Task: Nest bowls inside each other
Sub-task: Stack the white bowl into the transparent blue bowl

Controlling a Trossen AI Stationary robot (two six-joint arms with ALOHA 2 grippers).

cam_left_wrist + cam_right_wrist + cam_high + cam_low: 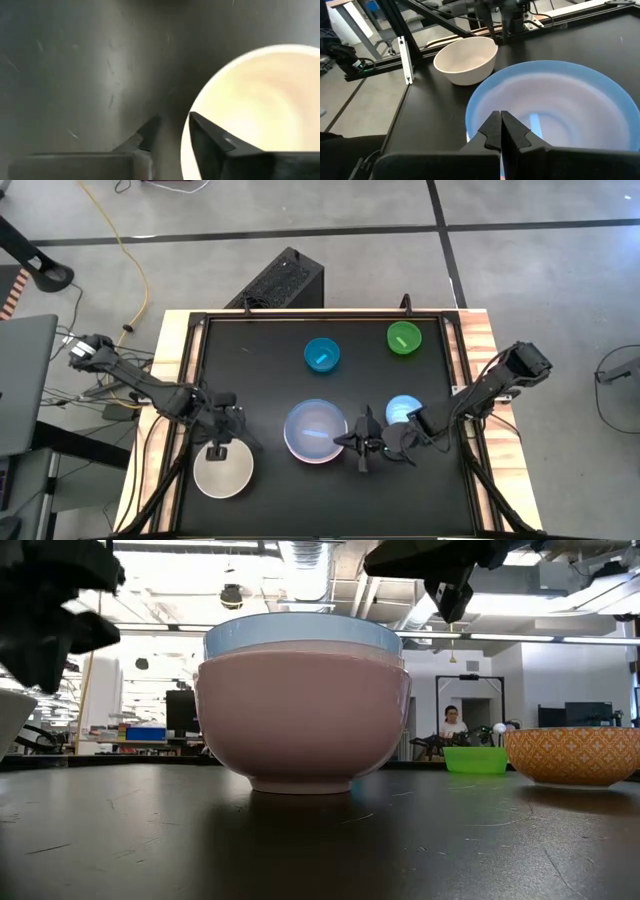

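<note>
Bowls lie scattered over the black worktop (pixel 250 340) in the high view: a white bowl (pixel 223 472) at the near left, a large blue bowl (pixel 316 430) at the middle, a small light blue bowl (pixel 404 410) just to its right, a small teal bowl (pixel 322 354) farther back, and a small green bowl (pixel 403 338) at the far right. The left tool (pixel 219 446) sits over the far rim of the white bowl. The right tool (pixel 357 442) hangs at the right edge of the large blue bowl.

From table height, the large blue bowl (pixel 300 632) rests nested inside a pink bowl (pixel 302 718), only its rim showing above. The small green bowl (pixel 474 759) stands behind to the right, beside an orange patterned bowl side (pixel 572 755). A person sits in the room beyond.

On the left wrist camera, the left tool (pixel 172 130) has its fingers apart, straddling the rim of the white bowl (pixel 260 100), one finger inside and one outside, with nothing clamped.

On the right wrist camera, the right tool (pixel 500 121) has its fingers pressed together, empty, over the near rim of the large blue bowl (pixel 560 95); the white bowl (pixel 466 60) stands beyond.
</note>
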